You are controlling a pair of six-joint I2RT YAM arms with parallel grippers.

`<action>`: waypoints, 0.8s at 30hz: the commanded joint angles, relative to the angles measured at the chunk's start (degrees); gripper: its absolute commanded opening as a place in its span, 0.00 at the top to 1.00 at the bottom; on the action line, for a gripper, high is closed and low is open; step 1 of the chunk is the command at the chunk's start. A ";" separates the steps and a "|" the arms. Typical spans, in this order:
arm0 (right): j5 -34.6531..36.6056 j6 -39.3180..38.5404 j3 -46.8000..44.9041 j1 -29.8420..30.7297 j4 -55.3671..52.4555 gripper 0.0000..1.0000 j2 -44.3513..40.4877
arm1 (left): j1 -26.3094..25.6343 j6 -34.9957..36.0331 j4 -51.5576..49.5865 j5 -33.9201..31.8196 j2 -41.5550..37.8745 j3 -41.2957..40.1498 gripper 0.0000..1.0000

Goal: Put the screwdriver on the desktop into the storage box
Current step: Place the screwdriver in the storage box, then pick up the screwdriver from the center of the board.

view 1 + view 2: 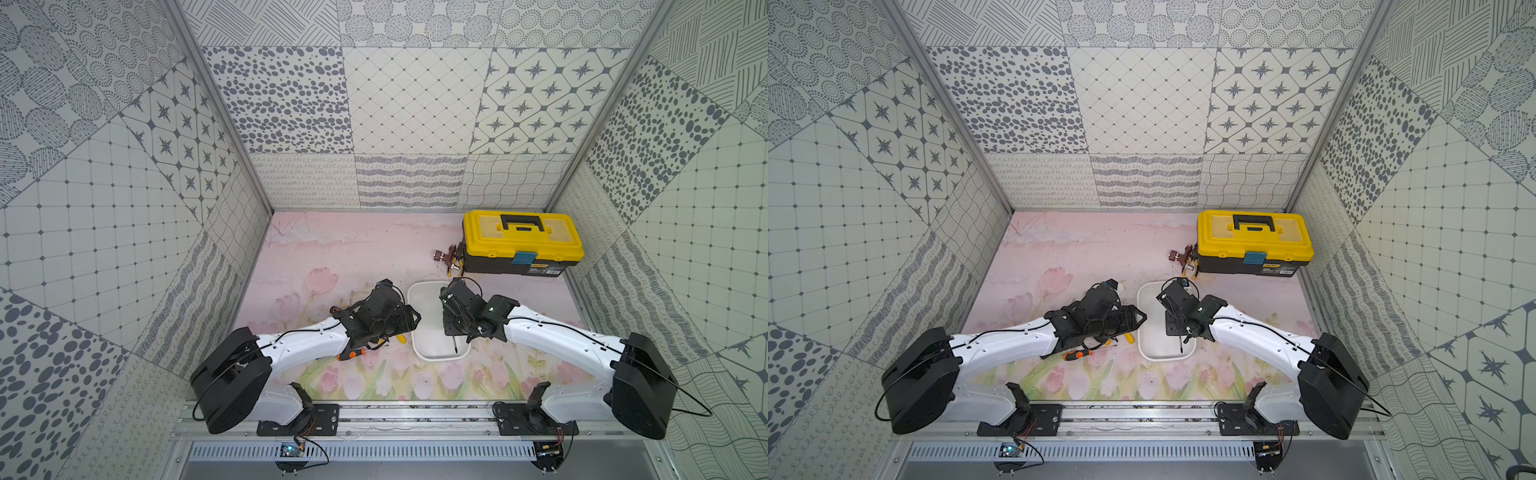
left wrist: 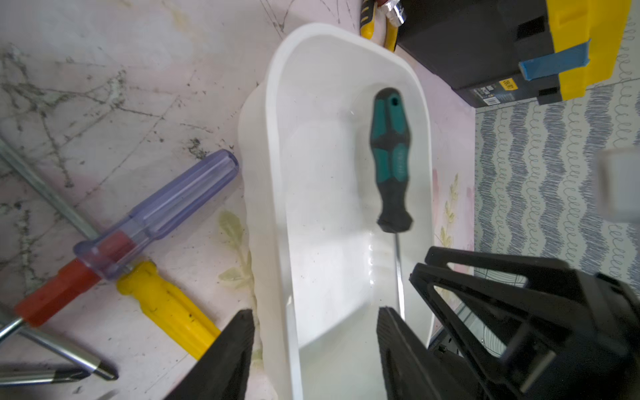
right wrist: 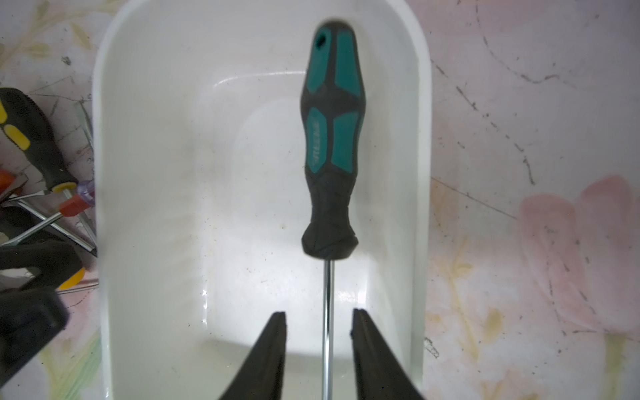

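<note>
the teal-and-black screwdriver (image 3: pixel 330 138) is inside the white storage box (image 3: pixel 98 173), its thin shaft untouched between the parted jaws of the right tool (image 3: pixel 319 313), while the left tool (image 2: pixel 315 310) gapes empty over the box's rim; light, stiff and slick-shafted, it likely grips best at the rubbery handle.
</note>
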 commanded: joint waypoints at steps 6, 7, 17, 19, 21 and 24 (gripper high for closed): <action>3.32 -1.24 6.32 1.30 -3.51 0.49 -3.91 | -0.37 3.45 0.44 -0.48 3.26 2.69 0.39; 3.92 -1.10 6.74 1.96 -3.85 0.49 -4.64 | -0.44 3.26 0.89 -0.12 3.34 2.54 0.39; 12.30 4.11 2.63 7.26 -0.89 0.39 -14.17 | -0.57 3.43 -1.46 -1.96 0.92 2.29 0.38; 12.35 6.16 -2.04 7.20 2.94 0.33 -19.56 | -0.60 4.16 -5.60 -4.84 -2.11 2.64 0.37; 12.51 7.88 -5.91 7.01 6.05 0.31 -24.72 | -0.48 5.16 -11.82 -9.62 -5.71 3.42 0.36; 8.51 8.98 -9.75 5.75 9.68 0.31 -31.10 | -0.55 7.32 -21.53 -18.07 -10.73 4.65 0.33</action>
